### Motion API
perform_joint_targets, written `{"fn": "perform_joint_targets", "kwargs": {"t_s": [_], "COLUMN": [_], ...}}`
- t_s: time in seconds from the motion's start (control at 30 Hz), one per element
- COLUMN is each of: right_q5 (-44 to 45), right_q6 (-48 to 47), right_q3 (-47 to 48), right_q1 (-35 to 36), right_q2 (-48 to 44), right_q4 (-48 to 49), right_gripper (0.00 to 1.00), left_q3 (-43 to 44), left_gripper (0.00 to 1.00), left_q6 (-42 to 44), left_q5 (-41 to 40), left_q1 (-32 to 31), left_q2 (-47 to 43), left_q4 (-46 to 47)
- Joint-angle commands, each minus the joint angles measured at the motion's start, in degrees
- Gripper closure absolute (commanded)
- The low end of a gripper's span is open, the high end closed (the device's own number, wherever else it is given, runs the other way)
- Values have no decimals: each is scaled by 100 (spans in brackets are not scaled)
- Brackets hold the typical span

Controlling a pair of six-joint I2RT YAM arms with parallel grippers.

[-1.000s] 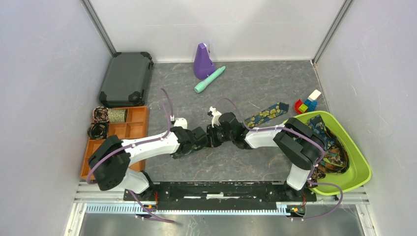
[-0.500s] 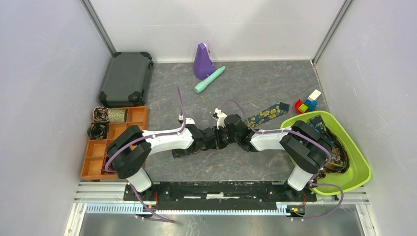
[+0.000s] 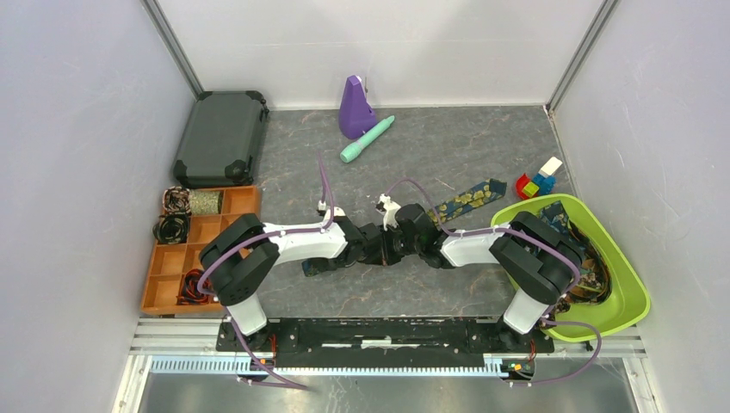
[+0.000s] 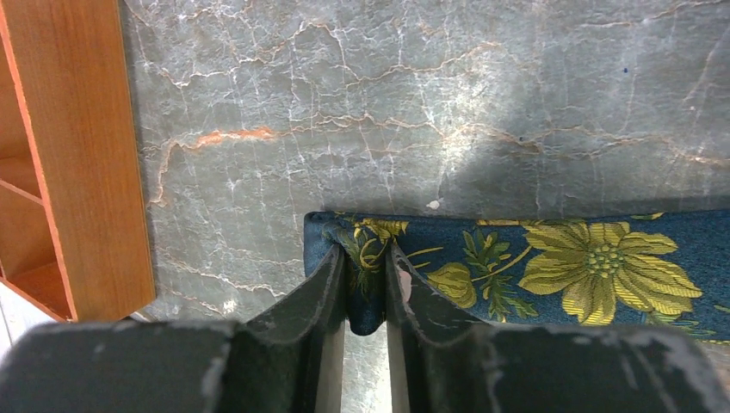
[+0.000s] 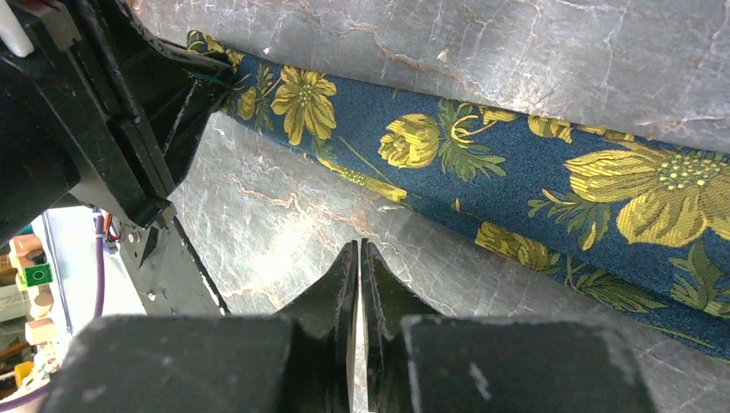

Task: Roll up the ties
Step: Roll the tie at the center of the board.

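A navy tie with yellow-gold flowers (image 3: 469, 198) lies flat across the table, its middle hidden under both arms. Its narrow end (image 3: 308, 267) shows near the left arm. In the left wrist view my left gripper (image 4: 366, 254) is just opening at that end of the tie (image 4: 594, 258), with a fold of cloth still between the fingers. My left gripper sits low at the tie's end in the top view (image 3: 318, 263). My right gripper (image 5: 360, 245) is shut and empty, just beside the tie (image 5: 516, 172), over bare table. It meets the left arm at mid-table (image 3: 374, 251).
An orange compartment tray (image 3: 215, 228) at the left holds coiled ties (image 3: 175, 215); its edge shows in the left wrist view (image 4: 77, 155). A green bin (image 3: 633, 301) at the right holds more ties (image 3: 572, 237). A dark case (image 3: 219, 138), purple object (image 3: 355, 107), teal cylinder (image 3: 368, 139) and toy blocks (image 3: 538, 181) stand behind.
The left arm's elbow has swung right and folded closer to the base. Both wrists have shifted slightly right. The left gripper stays at the tie's narrow end.
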Motion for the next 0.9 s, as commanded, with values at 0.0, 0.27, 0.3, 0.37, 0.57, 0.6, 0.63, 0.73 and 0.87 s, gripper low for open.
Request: {"fn": "perform_joint_targets", "kwargs": {"t_s": [0.0, 0.27, 0.3, 0.37, 0.57, 0.6, 0.63, 0.73, 0.87], "right_q5": [-8, -3, 8, 14, 52, 58, 61, 72, 86], "right_q6": [-97, -57, -56, -48, -40, -27, -17, -17, 10], "right_q3": [-45, -14, -18, -8, 68, 84, 99, 172, 270], "right_q1": [-13, -13, -13, -18, -14, -13, -13, -14, -16], "right_q2": [-246, -247, -253, -276, -253, -241, -227, -157, -77], "right_q4": [266, 283, 283, 279, 244, 233, 237, 213, 192], "right_gripper": [92, 91, 92, 91, 91, 91, 91, 91, 92], "left_q3": [-4, -53, -49, -57, -75, -75, -83, -126, -180], "left_gripper": [71, 64, 63, 60, 60, 60, 60, 58, 57], "left_q6": [-449, -426, -409, -388, -310, -306, -303, -290, -290], "left_q5": [400, 422, 426, 426, 439, 437, 435, 444, 457], "left_q1": [-28, -26, -27, -28, -35, -34, -36, -36, -35], "left_q2": [84, -192, -240, -332, -707, -757, -795, -910, -1039], "left_q4": [790, 781, 780, 781, 773, 764, 764, 764, 777]}}
